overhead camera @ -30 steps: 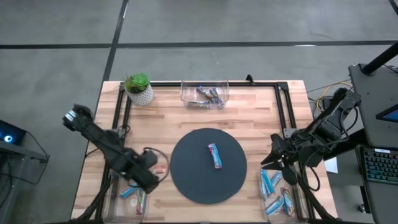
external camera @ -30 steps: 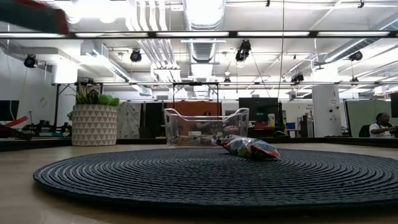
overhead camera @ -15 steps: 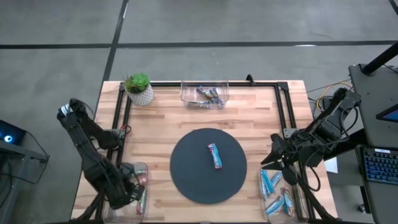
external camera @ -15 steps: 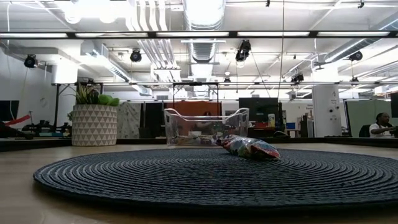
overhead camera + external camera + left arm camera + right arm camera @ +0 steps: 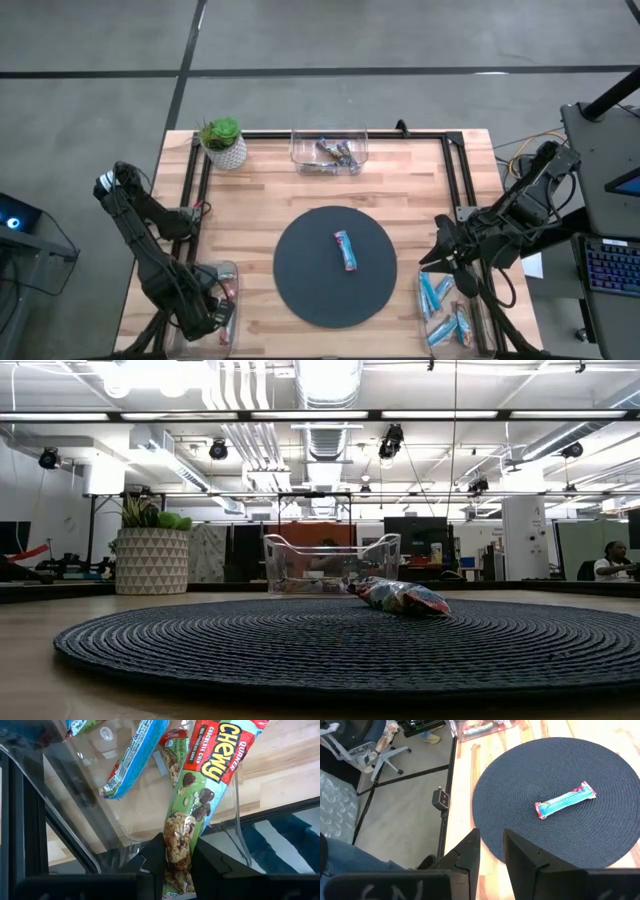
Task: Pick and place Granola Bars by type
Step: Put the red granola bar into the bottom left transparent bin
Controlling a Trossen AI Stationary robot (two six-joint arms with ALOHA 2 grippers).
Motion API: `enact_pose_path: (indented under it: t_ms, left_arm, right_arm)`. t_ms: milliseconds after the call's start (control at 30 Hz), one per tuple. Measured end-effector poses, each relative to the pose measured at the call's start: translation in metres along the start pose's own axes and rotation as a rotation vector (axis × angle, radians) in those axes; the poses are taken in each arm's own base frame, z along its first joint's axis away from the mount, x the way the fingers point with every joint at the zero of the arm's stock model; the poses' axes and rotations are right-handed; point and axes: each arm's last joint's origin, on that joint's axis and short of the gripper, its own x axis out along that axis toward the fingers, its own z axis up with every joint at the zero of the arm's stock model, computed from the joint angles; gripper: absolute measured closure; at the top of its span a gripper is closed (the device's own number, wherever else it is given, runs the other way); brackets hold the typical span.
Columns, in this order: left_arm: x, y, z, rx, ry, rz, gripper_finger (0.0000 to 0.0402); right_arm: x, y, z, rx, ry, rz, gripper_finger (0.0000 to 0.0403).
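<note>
left gripper [image 5: 176, 870] clamps green-and-red Chewy granola bar [image 5: 200, 800] over clear plastic bin [image 5: 212, 305], 7 o'clock on bench | wrist-only detail | right gripper [image 5: 491, 847] narrow, empty, 4 o'clock | blue-wrapped bar [image 5: 345, 250] on dark round mat [image 5: 300, 280]

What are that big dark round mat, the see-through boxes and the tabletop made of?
The big dark round mat looks woven, cord coiled in matte rings, perhaps fabric or plastic fibre. The see-through box at the far edge seems clear hard plastic, glossy, with the room showing through it; the one at the near left corner looks the same. The tabletop appears to be pale wood in jointed strips, smooth-finished.
</note>
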Motion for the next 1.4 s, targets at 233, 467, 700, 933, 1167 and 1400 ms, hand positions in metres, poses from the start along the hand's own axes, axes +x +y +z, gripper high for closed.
enact_pose_path:
  t_ms: [233, 467, 700, 933, 1167, 1400]
  left_arm:
    - [0.013, 0.000, 0.003, -0.007, -0.030, 0.037, 0.0342]
    - [0.028, 0.006, 0.010, -0.013, -0.059, 0.072, 0.0342]
    - [0.042, 0.014, 0.019, -0.021, -0.094, 0.115, 0.0342]
    - [0.053, 0.018, 0.024, -0.018, -0.109, 0.134, 0.0342]
    - [0.055, 0.019, 0.026, -0.004, -0.113, 0.141, 0.0342]
    - [0.056, 0.018, 0.025, -0.002, -0.102, 0.128, 0.0336]
  right_arm:
    - [0.000, 0.000, 0.000, 0.002, 0.000, 0.000, 0.0319]
    - [0.000, 0.000, 0.000, 0.004, 0.000, 0.000, 0.0325]
    - [0.000, 0.000, 0.000, 0.009, -0.001, -0.001, 0.0330]
    - [0.000, 0.000, 0.000, 0.022, -0.002, -0.001, 0.0324]
    - [0.000, 0.000, 0.000, 0.031, -0.003, -0.001, 0.0328]
    - [0.000, 0.000, 0.000, 0.032, -0.003, -0.001, 0.0328]
